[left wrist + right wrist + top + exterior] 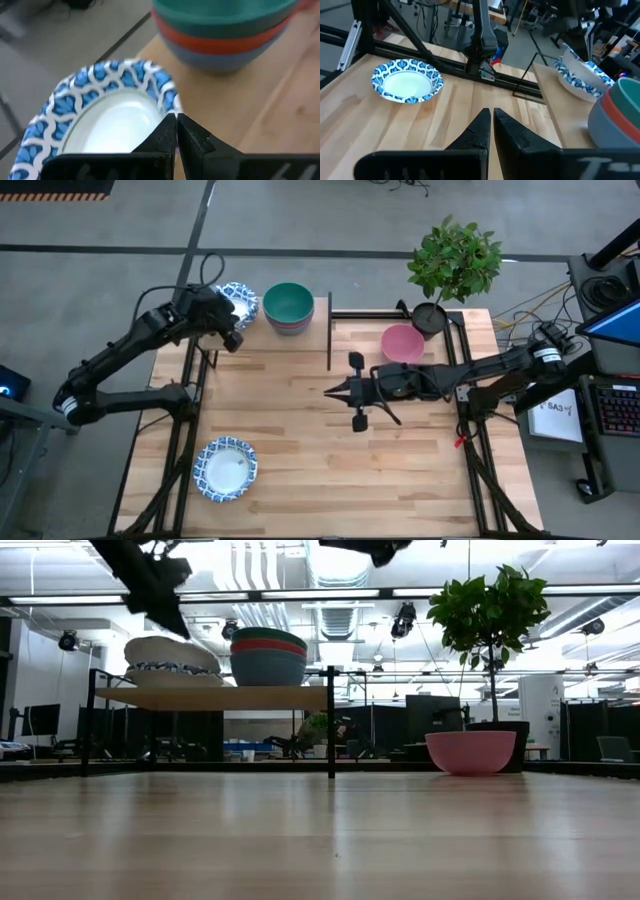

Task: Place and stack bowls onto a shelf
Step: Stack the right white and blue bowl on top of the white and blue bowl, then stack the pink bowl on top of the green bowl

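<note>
On the shelf (215,697) at the table's far left stand white, blue-rimmed bowls (170,658), the top one tilted, beside a nested stack (288,307) of green, red and blue bowls. My left gripper (176,117) is shut at the top white bowl's (105,115) rim. A pink bowl (402,343) sits on the table by the plant pot. Another blue-rimmed bowl (225,469) rests on the table's near left. My right gripper (328,390) hangs shut and empty over the table's middle. My left gripper's shut fingertips (170,125) stand at the top white bowl's patterned rim (167,97), on the side facing the coloured stack, slanting down from the near left. Whether they touch the rim I cannot tell.
A black pot with a green plant (452,265) stands at the far right corner. The shelf's black upright post (330,330) stands between the shelf and the pink bowl. Bare wooden tabletop (330,470) lies toward the near edge.
</note>
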Motion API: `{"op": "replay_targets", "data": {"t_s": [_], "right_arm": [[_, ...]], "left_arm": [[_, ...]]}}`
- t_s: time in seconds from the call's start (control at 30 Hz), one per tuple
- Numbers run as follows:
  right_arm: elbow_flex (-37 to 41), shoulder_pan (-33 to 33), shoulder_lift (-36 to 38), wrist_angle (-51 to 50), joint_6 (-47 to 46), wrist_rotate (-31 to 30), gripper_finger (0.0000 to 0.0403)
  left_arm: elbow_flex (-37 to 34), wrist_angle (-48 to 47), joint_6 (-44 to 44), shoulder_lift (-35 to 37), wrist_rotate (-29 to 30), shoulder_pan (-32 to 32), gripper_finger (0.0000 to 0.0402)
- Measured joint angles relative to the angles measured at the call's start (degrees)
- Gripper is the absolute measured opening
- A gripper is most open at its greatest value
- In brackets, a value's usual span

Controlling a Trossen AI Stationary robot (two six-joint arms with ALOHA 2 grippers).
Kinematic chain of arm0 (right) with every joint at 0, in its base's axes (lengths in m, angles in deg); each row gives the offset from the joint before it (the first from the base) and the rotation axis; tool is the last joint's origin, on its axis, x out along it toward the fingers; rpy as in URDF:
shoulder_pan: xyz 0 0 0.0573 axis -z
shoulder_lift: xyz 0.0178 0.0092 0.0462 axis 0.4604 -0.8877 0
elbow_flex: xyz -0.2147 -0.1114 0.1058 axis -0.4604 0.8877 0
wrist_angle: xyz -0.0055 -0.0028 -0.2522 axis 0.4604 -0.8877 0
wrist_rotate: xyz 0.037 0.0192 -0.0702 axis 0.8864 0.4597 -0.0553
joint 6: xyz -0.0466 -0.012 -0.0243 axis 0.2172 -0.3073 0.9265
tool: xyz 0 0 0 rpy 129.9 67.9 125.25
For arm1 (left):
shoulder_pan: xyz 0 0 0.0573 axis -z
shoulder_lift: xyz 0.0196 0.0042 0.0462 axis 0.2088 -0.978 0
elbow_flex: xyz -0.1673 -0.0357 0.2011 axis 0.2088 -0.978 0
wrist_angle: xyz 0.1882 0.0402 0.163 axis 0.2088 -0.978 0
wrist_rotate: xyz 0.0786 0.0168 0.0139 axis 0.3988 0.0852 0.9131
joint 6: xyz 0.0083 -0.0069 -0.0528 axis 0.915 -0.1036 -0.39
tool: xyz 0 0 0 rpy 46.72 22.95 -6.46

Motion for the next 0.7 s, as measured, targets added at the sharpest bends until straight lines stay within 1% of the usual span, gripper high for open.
{"op": "replay_targets", "data": {"t_s": [0.1,0.13,0.3,0.43,0.5,0.67,0.7], "right_arm": [[2.61,0.02,0.0,3.61,-1.22,0.0,0.0011],[3.44,0.02,0.0,4.42,-1.62,-0.01,0.0011],[5.49,0.02,-0.02,7.15,-2.85,-0.02,0.0011],[6.0,0.02,-0.02,6.99,-2.7,-0.04,0.0011],[6.1,0.02,-0.02,7.07,-2.24,-0.02,0.0011],[6.98,0.04,0.01,6.67,-1.74,-0.02,0.0011],[7.12,0.04,0.09,6.58,-1.42,-0.02,0.0011]], "left_arm": [[-0.81,0.7,-0.14,-1.34,3.67,-0.03,0.0],[-0.96,0.87,-0.2,-1.74,4.02,-0.07,0.0],[-1.22,0.82,-2.11,-3.04,3.61,0.0,0.0],[-1.27,1.38,-3.41,-2.21,3.35,-0.06,0.0],[-1.28,1.99,-4.78,-0.93,0.41,-0.03,0.0],[-2.37,3.91,-9.35,2.95,-16.48,0.42,0.0],[-2.63,4.14,-10.53,3.68,-19.05,0.77,0.0]]}}
